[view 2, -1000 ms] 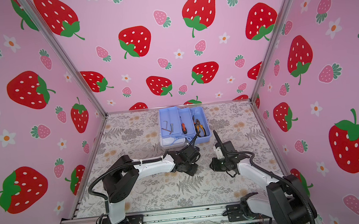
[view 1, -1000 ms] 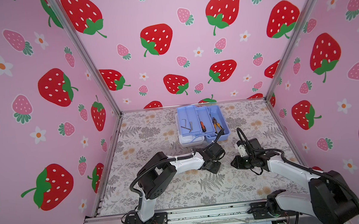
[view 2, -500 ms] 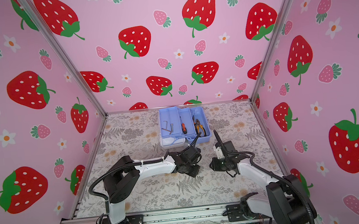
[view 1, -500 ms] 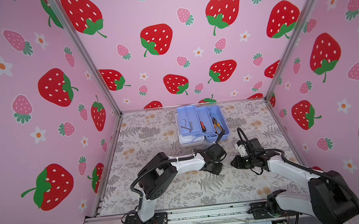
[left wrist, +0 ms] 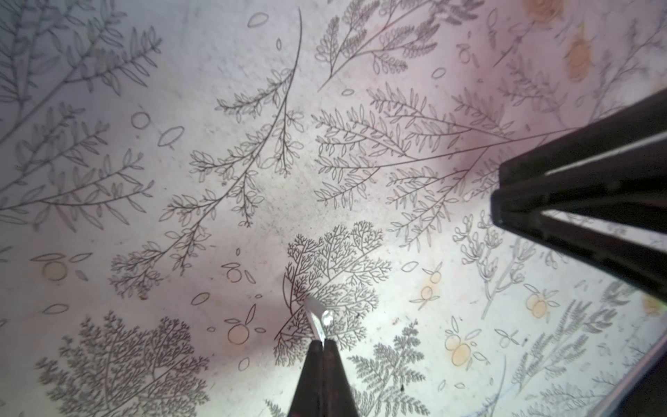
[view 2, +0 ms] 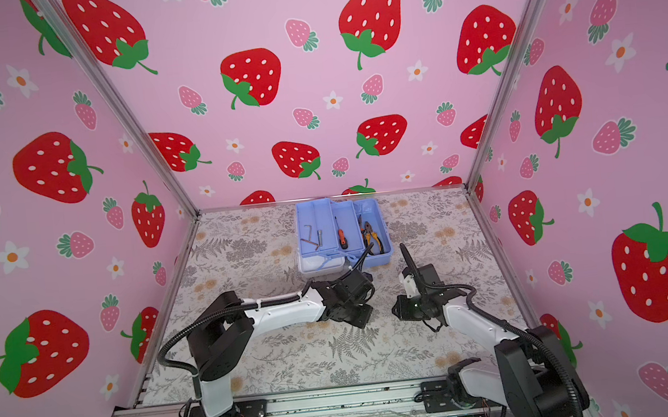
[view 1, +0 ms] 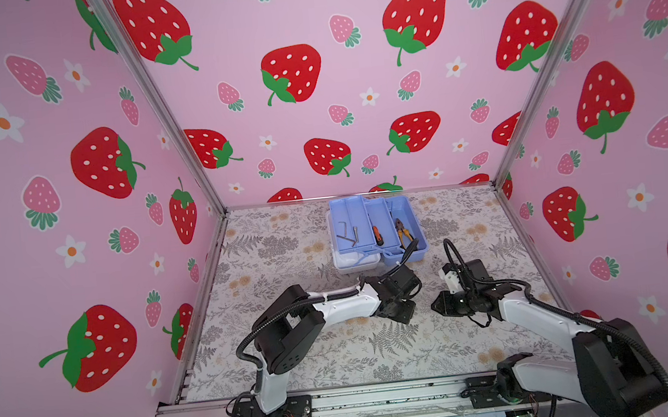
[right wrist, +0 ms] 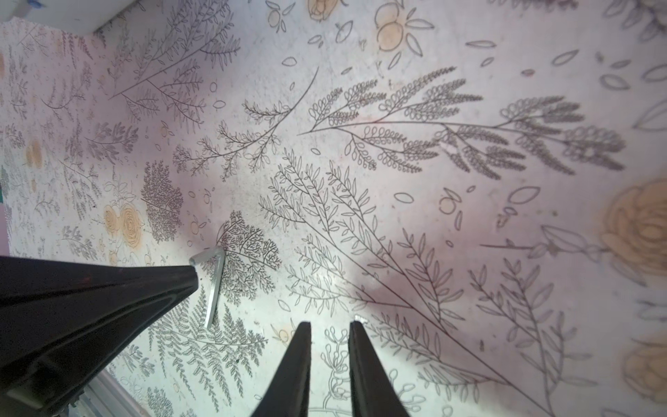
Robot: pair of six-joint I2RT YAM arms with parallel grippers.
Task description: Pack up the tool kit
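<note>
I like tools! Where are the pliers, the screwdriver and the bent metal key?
pliers (view 1: 405,235): in a top view, orange handles.
screwdriver (view 1: 378,235): in a top view, orange handle.
bent metal key (right wrist: 213,289): right wrist view, long arm.

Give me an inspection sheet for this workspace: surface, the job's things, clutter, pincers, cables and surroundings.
Surface: floral-print mat, no spills seen.
Job's things: tool kit open at the back, trays fanned out; hex keys, screwdriver and pliers inside.
Clutter: nothing seen.
Pincers: left pincer shut on a small hex key, close to the mat; right pincer slightly open, nothing between its jaws, beside it.
Cables: black conduits loop along both arms, no snag seen.
Surroundings: strawberry-print walls on three sides; aluminium rail at the front.
</note>
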